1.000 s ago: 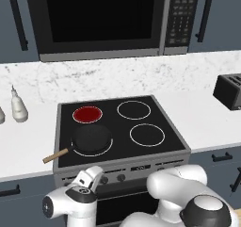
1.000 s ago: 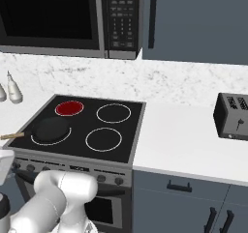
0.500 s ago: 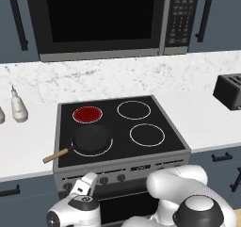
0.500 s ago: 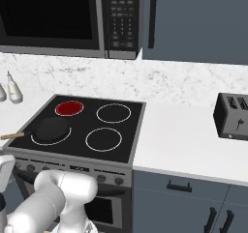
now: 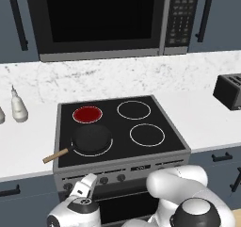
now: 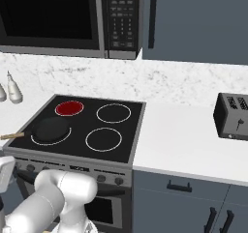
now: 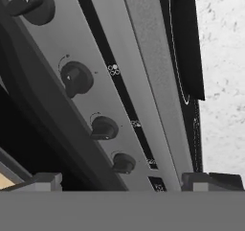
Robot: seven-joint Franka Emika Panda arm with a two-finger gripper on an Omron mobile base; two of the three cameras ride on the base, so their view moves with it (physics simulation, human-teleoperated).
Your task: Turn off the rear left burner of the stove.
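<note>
The rear left burner (image 5: pixel 88 113) glows red at about 10 o'clock on the stove (image 5: pixel 155 151), right behind the black pan (image 5: pixel 91 138). The fingers (image 7: pixel 43 181) are spread wide and released, grasping nothing, low in front of the steel panel. Its knobs (image 7: pixel 75 77) run up toward 11 o'clock from them, none touched.

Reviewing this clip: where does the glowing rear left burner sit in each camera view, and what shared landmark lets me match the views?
Left base view: the rear left burner glows red at the cooktop's back left, just behind the black pan.
Right base view: the red disc lies left of centre, behind the same pan.
Hand view: I cannot make it out among the knobs.
Shared landmark: the pan.
</note>
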